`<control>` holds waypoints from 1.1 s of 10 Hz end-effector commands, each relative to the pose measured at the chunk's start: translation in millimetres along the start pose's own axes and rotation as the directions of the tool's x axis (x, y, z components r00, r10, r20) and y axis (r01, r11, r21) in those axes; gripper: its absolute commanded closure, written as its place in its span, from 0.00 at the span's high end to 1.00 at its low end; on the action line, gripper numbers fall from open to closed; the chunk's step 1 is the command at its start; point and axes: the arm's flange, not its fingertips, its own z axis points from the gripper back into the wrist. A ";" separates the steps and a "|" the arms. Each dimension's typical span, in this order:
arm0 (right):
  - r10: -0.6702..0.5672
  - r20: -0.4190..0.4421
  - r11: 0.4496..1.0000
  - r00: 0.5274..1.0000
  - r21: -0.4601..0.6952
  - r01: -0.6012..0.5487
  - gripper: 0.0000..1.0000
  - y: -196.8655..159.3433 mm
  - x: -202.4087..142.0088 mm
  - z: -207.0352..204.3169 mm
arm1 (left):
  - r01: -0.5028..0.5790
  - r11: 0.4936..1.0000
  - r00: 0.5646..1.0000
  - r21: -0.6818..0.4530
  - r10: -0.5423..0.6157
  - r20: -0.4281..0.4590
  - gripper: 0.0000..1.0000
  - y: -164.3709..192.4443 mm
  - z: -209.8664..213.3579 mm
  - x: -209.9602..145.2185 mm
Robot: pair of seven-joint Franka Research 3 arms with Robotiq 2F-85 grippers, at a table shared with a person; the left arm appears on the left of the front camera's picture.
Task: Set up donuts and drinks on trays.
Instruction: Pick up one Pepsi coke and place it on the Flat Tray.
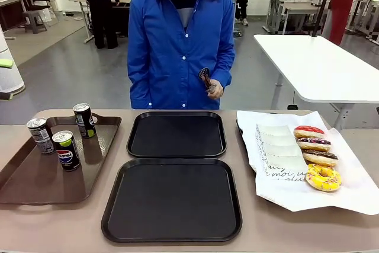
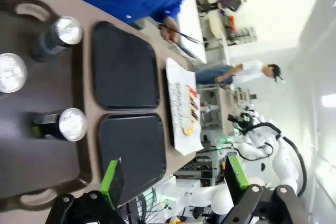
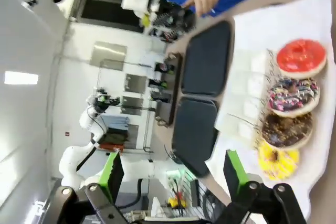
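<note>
nothing is set up yet, i judge: the near black tray [image 1: 172, 201] and the far black tray [image 1: 176, 135] lie bare in the middle of the table [image 1: 266, 232]. the three cans [image 1: 66, 150] stand upright on the brown tray [image 1: 29, 185] at the robot's left. the four donuts [image 1: 320, 158] lie in a row on the white paper sheet [image 1: 355, 191] at its right, beside overlapping paper sleeves [image 1: 277, 146]. the left jaws hang spread short of the trays with nothing between them. the right jaws hang spread short of the sheet, also without load.

the cans are slim and tall and stand near each other, so a finger that comes down a little off could push a neighbour over (a rolling can would easily leave the tray). the donuts touch one another in the row. a pinch could smear the icing, crush the ring, or drag the next donut and the loose sheet along.

the person's hand [image 1: 214, 89] holds something dark and thin, perhaps tongs, but it is too small to tell. a dark edge peeks out under the sheet at its far corner, and what it belongs to is covered. the sheet is cut off at the right border of the front view. the left wrist view is blurred, so the print on the cans does not read there.
</note>
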 end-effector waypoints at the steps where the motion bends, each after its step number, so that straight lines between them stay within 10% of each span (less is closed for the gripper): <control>1: 0.020 -0.064 0.998 0.998 -0.061 -0.024 1.00 7.7 -8.6 27.1 | -0.027 0.997 1.000 0.068 0.026 0.014 1.00 -7.0 28.6 -11.6; 11: -0.069 -0.074 0.993 0.995 -0.105 0.061 1.00 9.7 -52.9 85.8 | -0.042 0.981 0.996 0.191 0.026 0.085 1.00 7.0 78.8 -22.6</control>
